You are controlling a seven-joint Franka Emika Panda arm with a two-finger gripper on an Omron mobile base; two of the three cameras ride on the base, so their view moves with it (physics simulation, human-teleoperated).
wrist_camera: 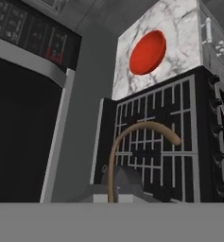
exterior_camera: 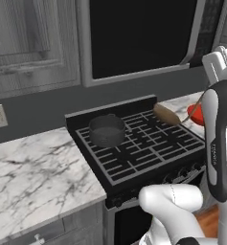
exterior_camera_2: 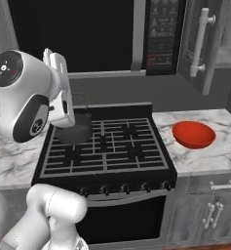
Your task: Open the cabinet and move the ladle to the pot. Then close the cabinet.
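A: Marble counter (exterior_camera: 33,167) flanks a black stove (exterior_camera: 143,148); how is the arm posed?

B: Raised at three o'clock in the left base view, its gripper (wrist_camera: 114,196) clenched on the ladle (wrist_camera: 132,142).

A: Its axis?

B: In the hand view the handle rises toward twelve, then curves to three. The pot (exterior_camera: 107,130) sits on the grate at six o'clock; beyond, the cabinet (exterior_camera_2: 204,44) door hangs open.

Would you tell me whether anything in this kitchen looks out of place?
The grey wood-grain wall cabinet stands with a door swung open, right of the black microwave. The slim brown-handled ladle hangs in the shut gripper above the black stove, not in the dark grey pot. Nothing looks spilled.
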